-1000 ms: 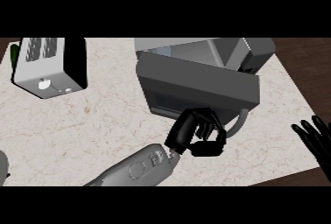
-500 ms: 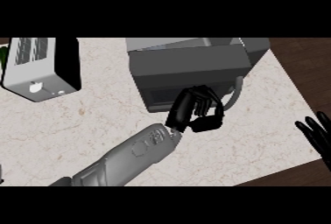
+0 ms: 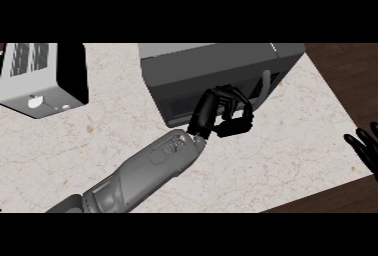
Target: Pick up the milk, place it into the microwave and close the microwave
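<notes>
Pressing against the front of the microwave [image 3: 214, 67], the left hand [image 3: 219, 115] sits at the end of a grey forearm that runs up from the near left across the pale marbled counter [image 3: 280, 150]. Its black fingers [image 3: 235, 124] are curled inward, with nothing visible inside them, and they touch the dark door face near the vertical handle [image 3: 263, 85] on the microwave's right side. The door looks flush with the body, so the microwave appears closed. No milk can be seen; if it is inside the microwave, the door hides it. A toaster [image 3: 40, 75] stands at the far left of the counter, well apart from the microwave. The right hand [image 3: 363, 150] rests at the right edge, fingers straight and pointing up, holding nothing.
</notes>
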